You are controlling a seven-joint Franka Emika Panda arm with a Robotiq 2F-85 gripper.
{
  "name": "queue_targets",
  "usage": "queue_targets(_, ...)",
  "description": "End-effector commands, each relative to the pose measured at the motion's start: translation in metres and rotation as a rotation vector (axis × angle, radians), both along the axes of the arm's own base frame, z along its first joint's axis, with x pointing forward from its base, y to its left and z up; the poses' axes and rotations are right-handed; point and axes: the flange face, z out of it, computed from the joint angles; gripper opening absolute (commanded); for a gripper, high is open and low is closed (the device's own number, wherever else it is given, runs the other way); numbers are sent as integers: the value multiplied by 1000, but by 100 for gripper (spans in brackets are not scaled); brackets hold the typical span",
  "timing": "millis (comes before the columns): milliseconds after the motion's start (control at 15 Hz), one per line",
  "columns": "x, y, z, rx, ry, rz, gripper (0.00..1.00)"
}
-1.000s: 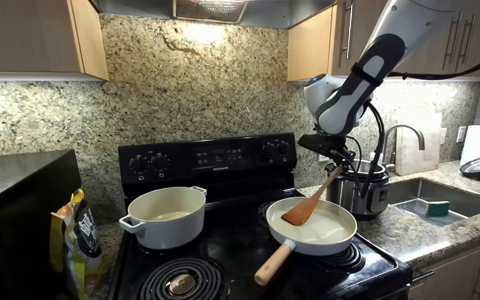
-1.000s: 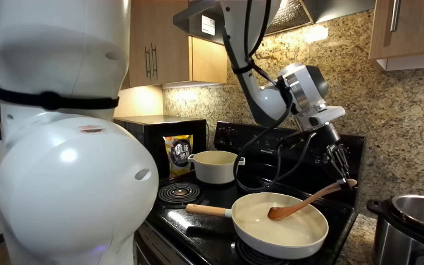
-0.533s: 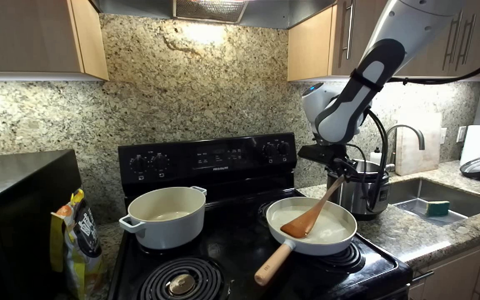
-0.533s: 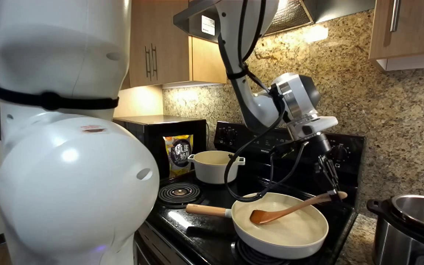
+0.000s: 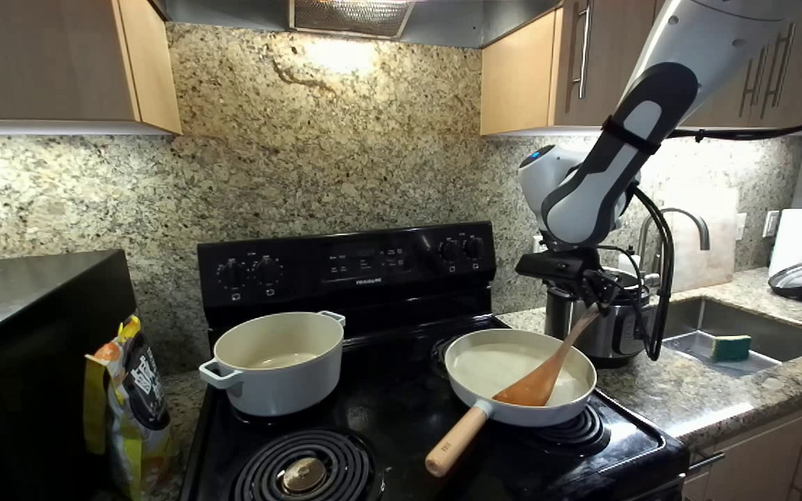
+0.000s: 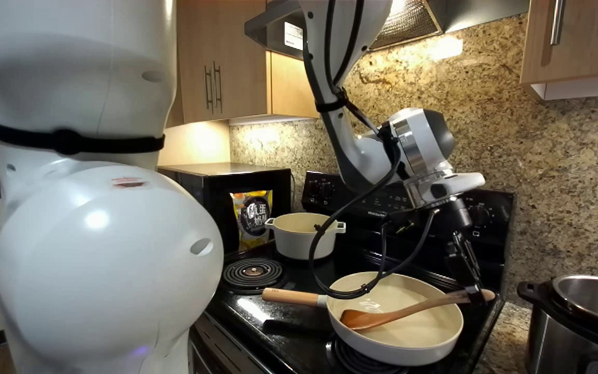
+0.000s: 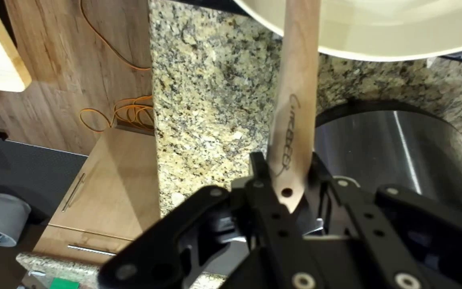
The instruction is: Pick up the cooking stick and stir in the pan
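My gripper (image 7: 289, 164) is shut on the pale tail end of the cooking stick (image 7: 297, 92), which has a small hole in it. In both exterior views the stick slants down from the fingers, over the rim, into the pan (image 5: 491, 358). Its orange-brown blade (image 6: 364, 318) lies low inside, close to the wall where the pan's pale handle (image 5: 457, 442) joins. Whether the blade presses on the pan floor I cannot tell. In an exterior view my gripper (image 6: 478, 296) hangs just beyond the pan's rim, on the side away from the handle.
A deeper white two-handled pot (image 5: 282, 376) stands on a rear burner. Beside the stove is a steel pot (image 6: 584, 311), close to the gripper in the wrist view. A snack bag (image 5: 129, 403) leans by the microwave (image 6: 226, 176). The sink (image 5: 798, 341) lies beyond the steel pot.
The blade has swept across the pan toward its handle side, then along the near wall. My gripper has lowered and shifted with it, still holding the stick. The pan has stayed put.
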Motion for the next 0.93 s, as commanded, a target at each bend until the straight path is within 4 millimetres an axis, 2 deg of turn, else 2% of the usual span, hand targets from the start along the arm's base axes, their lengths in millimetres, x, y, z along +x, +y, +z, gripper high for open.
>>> queue_targets(0, -15, -19, 13, 2, 10, -34, 10)
queue_targets(400, -13, -39, 25, -8, -13, -109, 10)
queue_targets(867, 9, -36, 43, -10, -65, -126, 10)
